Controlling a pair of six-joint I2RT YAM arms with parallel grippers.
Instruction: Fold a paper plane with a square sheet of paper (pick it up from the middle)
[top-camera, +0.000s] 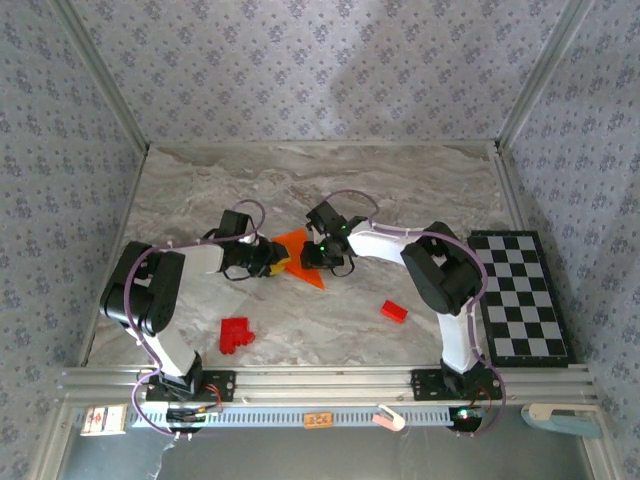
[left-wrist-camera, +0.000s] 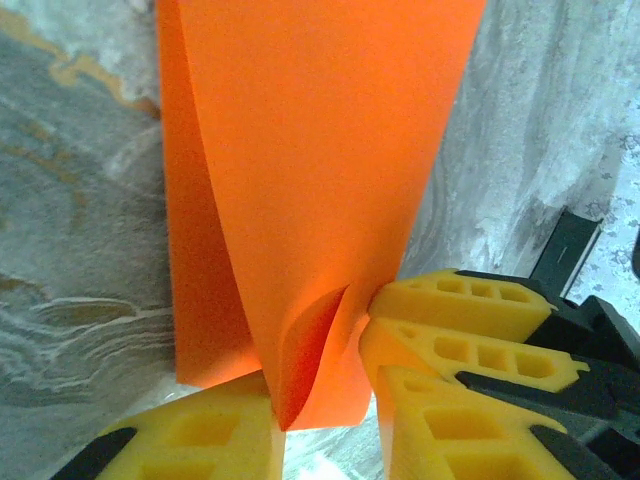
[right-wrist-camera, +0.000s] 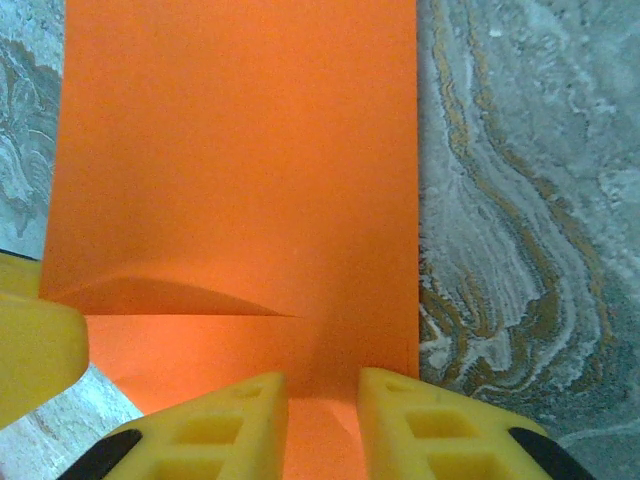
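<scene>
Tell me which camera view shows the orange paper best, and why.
The right wrist view: the orange paper lies spread wide there, both side edges and a crease plain. The left wrist view shows it close, curled over between yellow fingers. The top view shows a small, partly covered wedge.

Overhead: paper (top-camera: 292, 242) is mostly covered by the left gripper (top-camera: 270, 258) and right gripper (top-camera: 320, 258). Its outline and folds are unreadable, and both jaws are too small to judge.

Left wrist: the paper runs off the top edge. Its lower end drops between the left fingers (left-wrist-camera: 455, 335), which are clipped at the bottom. Can't tell if it's pinched or only touching.

Right wrist: the paper is cut by the top edge and the right fingers (right-wrist-camera: 215, 435) by the bottom. Orange fills their gap, so the grip is unreadable. A yellow piece (right-wrist-camera: 30, 355) is clipped at the left edge, unidentifiable.

Blocks (top-camera: 236, 333) are small, but their shapes are readable overhead.
</scene>
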